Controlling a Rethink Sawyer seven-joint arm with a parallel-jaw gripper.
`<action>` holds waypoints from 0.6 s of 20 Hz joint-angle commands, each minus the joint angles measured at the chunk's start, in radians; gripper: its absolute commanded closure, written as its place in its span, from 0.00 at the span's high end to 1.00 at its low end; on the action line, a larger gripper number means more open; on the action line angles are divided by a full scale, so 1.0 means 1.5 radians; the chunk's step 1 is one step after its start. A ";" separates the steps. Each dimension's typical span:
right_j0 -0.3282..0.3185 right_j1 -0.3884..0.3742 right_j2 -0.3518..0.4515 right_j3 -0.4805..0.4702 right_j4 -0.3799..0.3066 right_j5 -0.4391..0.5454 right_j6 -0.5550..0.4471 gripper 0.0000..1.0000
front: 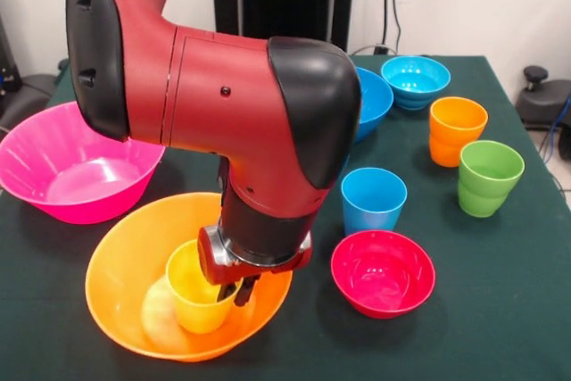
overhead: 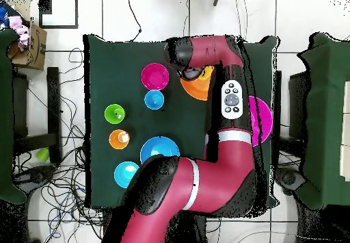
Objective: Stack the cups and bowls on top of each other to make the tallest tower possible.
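Gripper (front: pixel 239 292) grips yellow cup (front: pixel 194 287) rim; cup upright inside large orange bowl (front: pixel 116 265).

The big red robot arm (overhead: pixel 205 151) comes up from the bottom and bends over the dark green tabletop (overhead: pixel 102 69). Its far end covers most of the large orange bowl (overhead: pixel 198 87), so only a slice of orange shows. The large pink bowl (overhead: pixel 262 120) peeks out from behind the arm on the right. To the left sit a small red bowl (overhead: pixel 155 76), a light blue cup (overhead: pixel 154 100), a green cup (overhead: pixel 114 113), an orange cup (overhead: pixel 119 139), a medium blue bowl (overhead: pixel 158 149) and a small cyan bowl (overhead: pixel 126 174).
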 commanded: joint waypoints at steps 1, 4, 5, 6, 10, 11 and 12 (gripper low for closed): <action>0.021 0.101 0.065 -0.042 -0.046 -0.006 -0.229 0.00; 0.005 0.073 0.043 0.016 -0.032 -0.034 -0.222 0.00; 0.003 0.070 0.040 0.024 -0.029 -0.036 -0.222 0.00; -0.004 0.062 0.040 0.040 -0.024 -0.039 -0.227 0.00; -0.020 0.036 0.028 0.092 -0.014 -0.035 -0.242 0.00; -0.020 0.031 0.024 0.100 -0.015 -0.034 -0.242 0.00; -0.023 0.021 0.018 0.116 -0.016 -0.037 -0.242 0.00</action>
